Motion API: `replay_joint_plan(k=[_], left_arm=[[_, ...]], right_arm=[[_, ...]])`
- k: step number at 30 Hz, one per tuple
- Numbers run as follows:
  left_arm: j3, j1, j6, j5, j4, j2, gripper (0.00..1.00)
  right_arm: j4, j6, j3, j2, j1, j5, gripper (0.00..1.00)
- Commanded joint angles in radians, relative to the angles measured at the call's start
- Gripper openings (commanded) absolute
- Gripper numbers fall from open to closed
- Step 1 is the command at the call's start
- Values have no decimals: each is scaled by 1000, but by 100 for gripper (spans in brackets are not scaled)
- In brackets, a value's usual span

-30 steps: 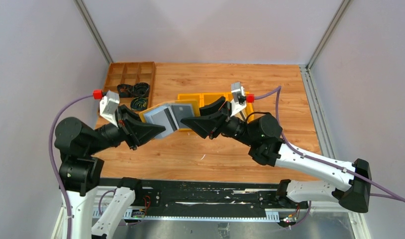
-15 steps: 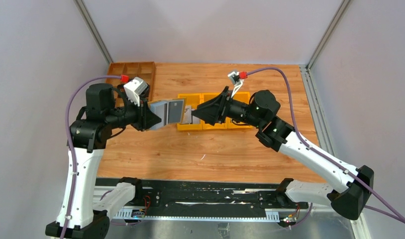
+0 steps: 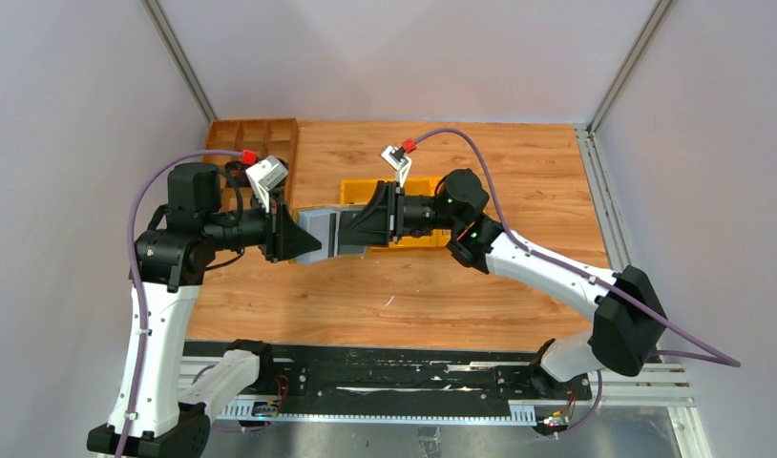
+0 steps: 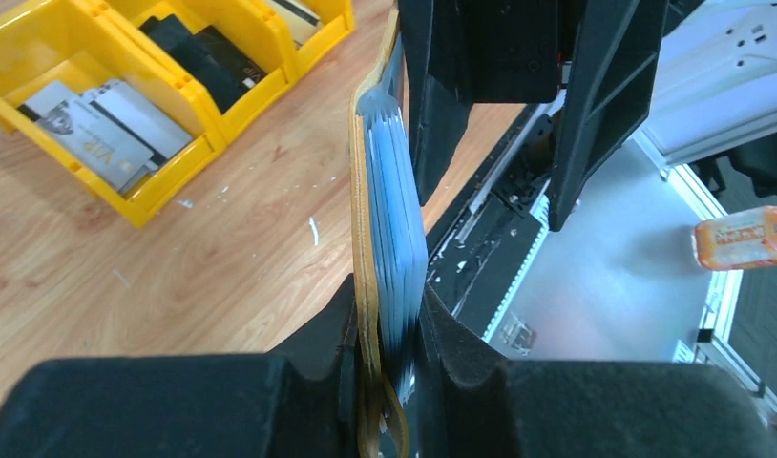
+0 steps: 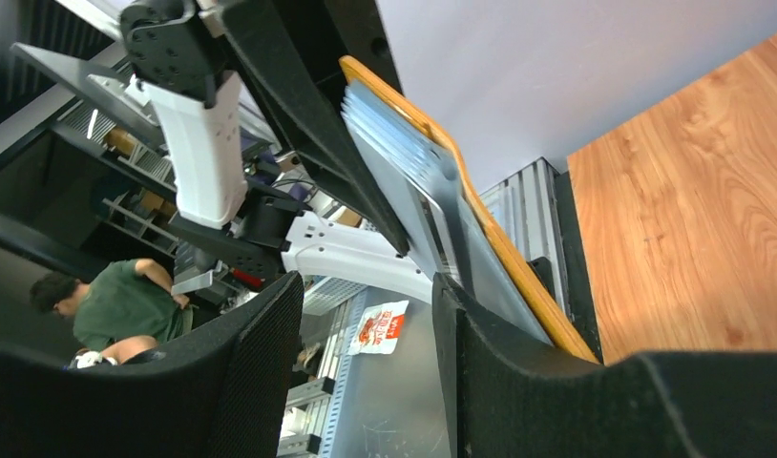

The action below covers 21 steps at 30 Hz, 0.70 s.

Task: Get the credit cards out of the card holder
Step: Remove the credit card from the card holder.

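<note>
The card holder [image 3: 327, 232] is off the worktop [image 3: 518, 162], in the air above its middle and a little toward the left edge, stretched between the two arms. Its mustard-yellow cover faces away from the blue-grey pleated inside, which fans out along it. I cannot tell whether any pleat has a card in it.

The left end effector [image 3: 301, 239] pinches one end of the holder. In the left wrist view its fingers [image 4: 480, 363] press cover and pleats together from both sides.

The right end effector [image 3: 351, 232] meets the holder's other end from the opposite side, its fingers [image 5: 241, 372] spread with a wide gap between them. In the right wrist view the holder runs down behind the outer side of one finger. Whether that finger touches it I cannot tell, and the other finger stands well apart from it.

Under and just beyond the holder, a row of bright yellow bins [image 3: 358, 191] sits on the middle of the worktop. Credit cards [image 4: 108, 129] lie flat in them: silvery-grey ones in the end bin, black ones in the next.

A brown compartment tray [image 3: 256, 134] sits in the far left corner. Beyond the near edge, an orange packet [image 4: 747, 239] lies on a metal surface.
</note>
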State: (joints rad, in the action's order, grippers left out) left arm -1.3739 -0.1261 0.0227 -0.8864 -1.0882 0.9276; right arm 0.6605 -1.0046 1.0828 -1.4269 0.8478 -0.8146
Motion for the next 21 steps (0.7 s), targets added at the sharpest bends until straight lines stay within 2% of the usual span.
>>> replay_joint_plan(k=[1,9,21], left_arm=[[7,-1,-17,-109,5,2,0],[-14,-1,-47,-256,6,-18,0],[-31,-1,-60,-304,7,-32,0]], right_arm=[[118,-47,0,8,11,-69,55],[42,-1,-2,8,11,-65,52],[-178,140,22,87,-1,-52,49]])
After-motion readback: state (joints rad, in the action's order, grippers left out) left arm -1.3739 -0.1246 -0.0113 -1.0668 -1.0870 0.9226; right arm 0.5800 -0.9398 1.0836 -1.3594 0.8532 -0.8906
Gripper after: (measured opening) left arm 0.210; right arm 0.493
